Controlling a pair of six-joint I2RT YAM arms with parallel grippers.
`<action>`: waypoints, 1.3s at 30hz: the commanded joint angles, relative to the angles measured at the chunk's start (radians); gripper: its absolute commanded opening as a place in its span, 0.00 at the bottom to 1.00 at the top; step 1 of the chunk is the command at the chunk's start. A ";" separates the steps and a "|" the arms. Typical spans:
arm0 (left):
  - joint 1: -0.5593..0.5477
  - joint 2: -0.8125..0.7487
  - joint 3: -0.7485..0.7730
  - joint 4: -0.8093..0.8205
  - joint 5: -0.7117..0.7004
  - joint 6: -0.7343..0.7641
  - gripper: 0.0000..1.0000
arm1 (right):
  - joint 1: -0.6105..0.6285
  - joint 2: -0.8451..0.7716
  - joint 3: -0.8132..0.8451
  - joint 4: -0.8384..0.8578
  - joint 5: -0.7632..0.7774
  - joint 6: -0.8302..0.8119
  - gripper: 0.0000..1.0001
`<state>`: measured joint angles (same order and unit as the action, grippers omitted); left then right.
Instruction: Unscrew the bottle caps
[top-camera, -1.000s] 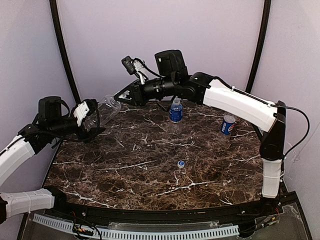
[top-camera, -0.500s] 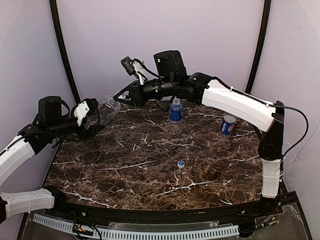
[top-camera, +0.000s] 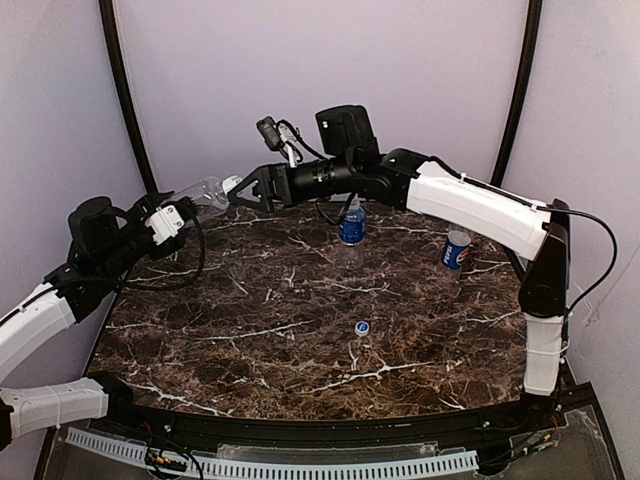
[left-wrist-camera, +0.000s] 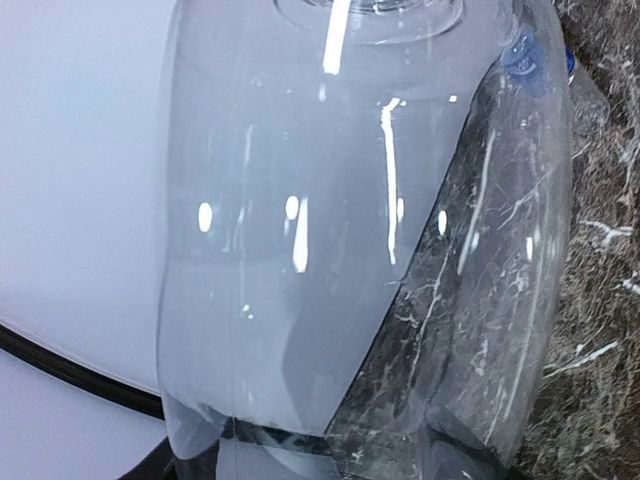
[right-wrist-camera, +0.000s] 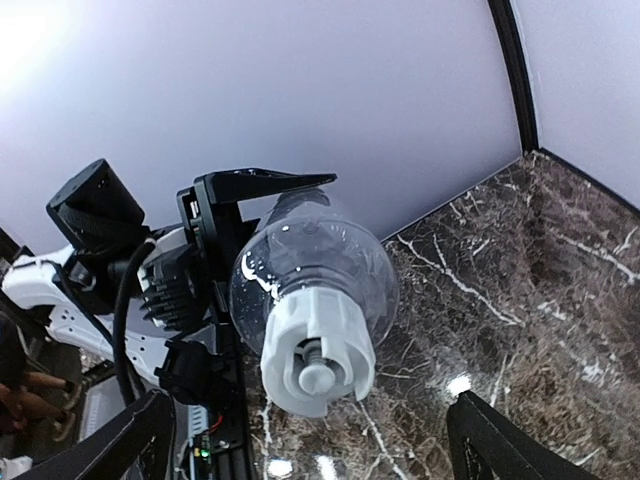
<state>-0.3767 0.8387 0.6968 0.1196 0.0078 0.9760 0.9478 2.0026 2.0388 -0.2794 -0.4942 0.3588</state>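
Note:
The unlabelled clear bottle (top-camera: 203, 190) hangs in the air at the back left, lying nearly level, with my left gripper (top-camera: 183, 205) shut on its body. Its wall (left-wrist-camera: 350, 250) fills the left wrist view and hides those fingers. A white cap (top-camera: 232, 184) sits on its neck and points at my right gripper (top-camera: 246, 188). That gripper (right-wrist-camera: 312, 400) is open, its fingers (right-wrist-camera: 130, 440) wide on either side of the white cap (right-wrist-camera: 315, 355) without touching it. The blue-label bottle (top-camera: 351, 222) stands upright with no cap on. The Pepsi bottle (top-camera: 456, 249) stands at the right. A loose blue cap (top-camera: 362, 327) lies mid-table.
The dark marble table (top-camera: 300, 350) is bounded by pale walls at the back and sides. My right arm (top-camera: 480, 210) stretches across the back of the table above the blue-label bottle. Black poles (top-camera: 125, 100) rise in the back corners.
My right gripper has opened and let go of the white cap. My left arm has swung the bottle up and slightly to the left, closer to level.

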 joint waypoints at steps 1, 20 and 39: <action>-0.024 0.005 -0.045 0.228 -0.160 0.269 0.49 | -0.031 -0.018 -0.026 0.080 -0.071 0.162 0.95; -0.068 0.013 -0.082 0.286 -0.168 0.385 0.48 | -0.046 0.108 0.030 0.235 -0.189 0.366 0.33; -0.070 0.029 -0.073 0.277 -0.187 0.373 0.48 | -0.045 0.096 -0.004 0.202 -0.214 0.349 0.33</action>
<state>-0.4427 0.8677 0.6182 0.3813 -0.1677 1.3552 0.8974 2.0998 2.0377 -0.0982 -0.6788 0.7170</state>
